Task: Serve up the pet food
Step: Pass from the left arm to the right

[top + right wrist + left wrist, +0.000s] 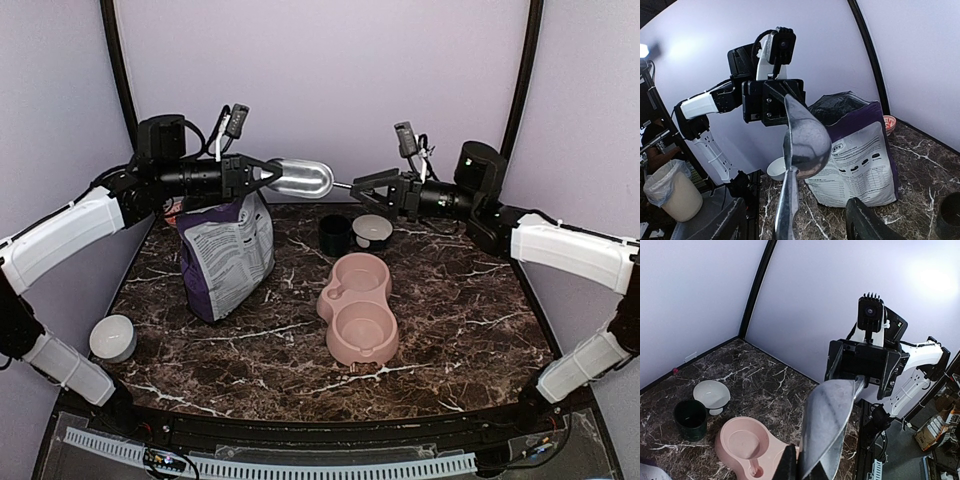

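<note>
No pet food shows; the purple-and-grey bag [228, 255] stands open at the back left, its inside dark in the right wrist view [855, 150]. My left gripper [262, 175] is shut on the bowl end of a metal scoop [303, 180], held level in the air above the bag's right side. In the left wrist view my fingers [786, 465] clamp the scoop [825, 425]. My right gripper [365, 185] is open, its jaws wide on either side of the scoop's handle [787, 210]. The pink double bowl [358, 305] sits empty mid-table.
A black cup [335, 235] and a white bowl [373, 230] stand behind the pink bowl. Another white bowl [113, 337] sits at the front left. A red-patterned bowl [888, 123] is behind the bag. The table's flat walls close the back.
</note>
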`<state>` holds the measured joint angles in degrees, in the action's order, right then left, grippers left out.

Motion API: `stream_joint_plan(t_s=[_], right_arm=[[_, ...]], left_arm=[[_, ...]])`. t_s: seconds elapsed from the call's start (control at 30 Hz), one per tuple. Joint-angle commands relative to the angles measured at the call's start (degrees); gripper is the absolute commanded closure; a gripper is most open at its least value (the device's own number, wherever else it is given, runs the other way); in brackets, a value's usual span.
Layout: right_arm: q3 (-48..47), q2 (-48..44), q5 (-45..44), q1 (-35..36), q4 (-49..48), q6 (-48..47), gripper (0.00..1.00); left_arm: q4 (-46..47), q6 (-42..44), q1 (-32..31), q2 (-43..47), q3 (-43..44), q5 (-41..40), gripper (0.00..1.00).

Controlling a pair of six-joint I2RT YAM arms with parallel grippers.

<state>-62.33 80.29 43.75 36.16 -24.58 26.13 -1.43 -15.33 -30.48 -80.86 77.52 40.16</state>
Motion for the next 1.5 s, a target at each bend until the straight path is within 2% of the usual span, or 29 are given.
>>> stream_joint_plan(t_s=[0.0, 0.6, 1.07, 1.2, 1.3, 1.47], right_arm=[[-3.3, 1.9, 3.4, 1.8, -3.1, 0.8, 0.34], [-8.0, 5.6, 4.6, 2.9, -4.2, 1.6, 0.64], [-8.9, 5.6, 3.2, 3.5, 2.8, -2.7, 0.79], [-8.8, 5.6, 2.6, 3.5, 3.3, -2.9, 0.75], [-8.8, 5.6, 1.8, 3.4, 3.9, -3.2, 0.56], [-8.6, 5.6, 1.5, 3.5, 3.7, -3.2, 0.58]], left_arm=[[5.7, -4.1, -0.1, -0.7, -0.7, 1.8, 1.00], [6.4, -4.4, -0.1, -1.7, -1.3, 1.8, 1.00], [6.3, -3.6, -0.1, -0.9, -1.9, 0.8, 1.00], [6.6, -3.6, -0.1, -0.6, -2.2, 0.7, 1.00], [6.8, -3.7, -0.1, -0.5, -2.4, 0.8, 1.00], [6.7, -3.7, -0.1, -0.3, -2.4, 0.7, 1.00]])
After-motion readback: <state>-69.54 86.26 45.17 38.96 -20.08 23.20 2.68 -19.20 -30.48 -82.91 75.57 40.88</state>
